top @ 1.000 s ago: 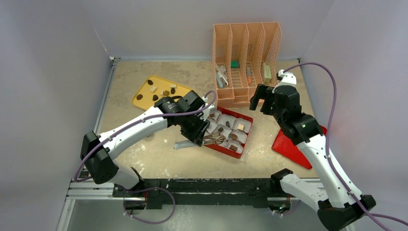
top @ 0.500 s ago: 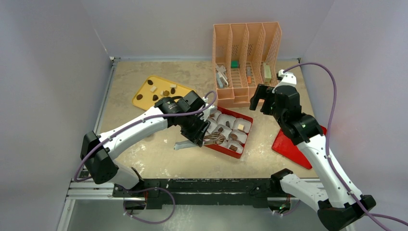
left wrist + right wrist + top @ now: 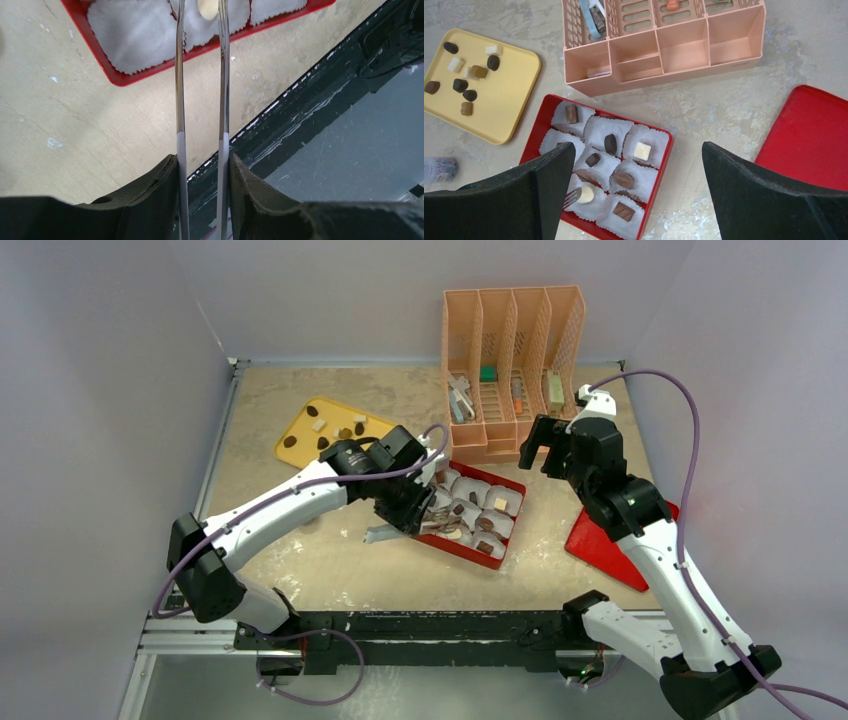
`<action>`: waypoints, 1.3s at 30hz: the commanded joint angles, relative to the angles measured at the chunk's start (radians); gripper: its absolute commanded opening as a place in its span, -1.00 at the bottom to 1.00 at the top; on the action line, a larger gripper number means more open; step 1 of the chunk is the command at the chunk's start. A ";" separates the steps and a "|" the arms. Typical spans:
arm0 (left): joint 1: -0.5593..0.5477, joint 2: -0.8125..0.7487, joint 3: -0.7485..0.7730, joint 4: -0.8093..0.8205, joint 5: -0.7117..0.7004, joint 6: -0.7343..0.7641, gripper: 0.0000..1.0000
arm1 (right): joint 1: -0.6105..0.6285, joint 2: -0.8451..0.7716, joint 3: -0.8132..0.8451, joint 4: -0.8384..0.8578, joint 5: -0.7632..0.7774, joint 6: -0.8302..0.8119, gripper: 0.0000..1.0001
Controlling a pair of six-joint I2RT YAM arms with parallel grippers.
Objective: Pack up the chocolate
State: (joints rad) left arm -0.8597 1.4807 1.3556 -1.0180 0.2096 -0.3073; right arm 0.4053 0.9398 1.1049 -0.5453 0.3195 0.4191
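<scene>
My left gripper (image 3: 405, 510) (image 3: 202, 165) is shut on metal tongs (image 3: 178, 100). The tong tips have let go of a round cream-white chocolate (image 3: 585, 194) (image 3: 207, 6) in a white paper cup at the near left of the red box (image 3: 470, 558) (image 3: 663, 165). Several cups in the box hold dark, brown and cream pieces. More chocolates (image 3: 325, 435) (image 3: 469, 95) lie on the yellow tray (image 3: 300, 455) (image 3: 504, 100). My right gripper (image 3: 548, 445) (image 3: 638, 150) is open and empty, high above the box.
A peach desk organiser (image 3: 512, 370) (image 3: 664, 50) with small items stands behind the box. A red lid (image 3: 610, 545) (image 3: 814, 140) lies at the right. A small cylindrical object (image 3: 436, 170) lies left of the box. The table's near edge (image 3: 280, 100) is close to the tongs.
My left gripper and the tongs have shifted slightly back and left, and the cream piece now shows at the tong tips in the box. The right arm has not moved.
</scene>
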 commanded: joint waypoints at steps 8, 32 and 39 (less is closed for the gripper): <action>0.050 -0.088 0.141 0.078 -0.202 -0.102 -0.36 | -0.003 -0.031 0.011 0.020 0.001 -0.005 0.98; 0.454 -0.089 -0.028 0.181 -0.425 -0.139 -0.32 | -0.002 -0.055 0.017 0.004 -0.004 -0.012 0.98; 0.519 -0.010 -0.048 0.248 -0.391 -0.138 -0.31 | -0.003 -0.061 0.014 0.005 -0.004 -0.011 0.98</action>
State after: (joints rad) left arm -0.3702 1.4429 1.3102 -0.8700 -0.1970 -0.4355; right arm 0.4053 0.9009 1.1049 -0.5457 0.3157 0.4183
